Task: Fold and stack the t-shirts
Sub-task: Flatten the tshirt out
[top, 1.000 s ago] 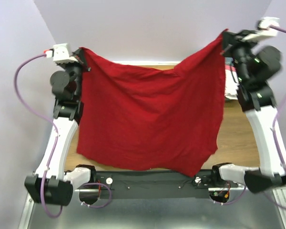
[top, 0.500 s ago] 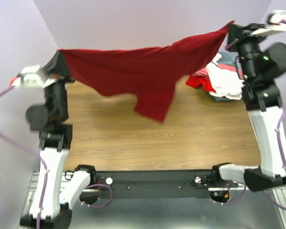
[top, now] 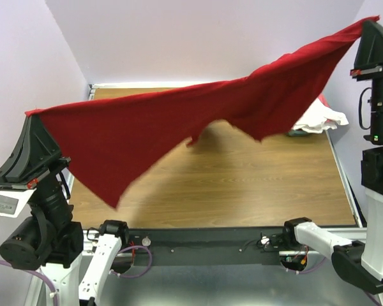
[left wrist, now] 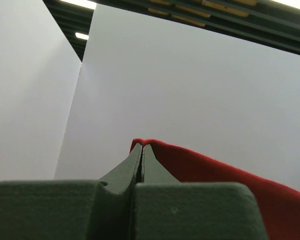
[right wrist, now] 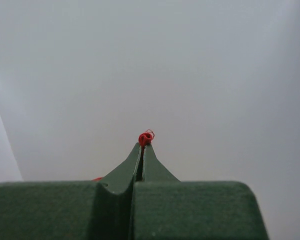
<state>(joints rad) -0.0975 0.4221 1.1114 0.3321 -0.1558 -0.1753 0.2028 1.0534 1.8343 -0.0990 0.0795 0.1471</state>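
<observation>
Spanning both jaws: crimson t-shirt [top: 147, 127]

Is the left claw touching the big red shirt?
Touching. In the left wrist view the left gripper is shut, and a corner of the red shirt is pinched right between its fingertips.
</observation>
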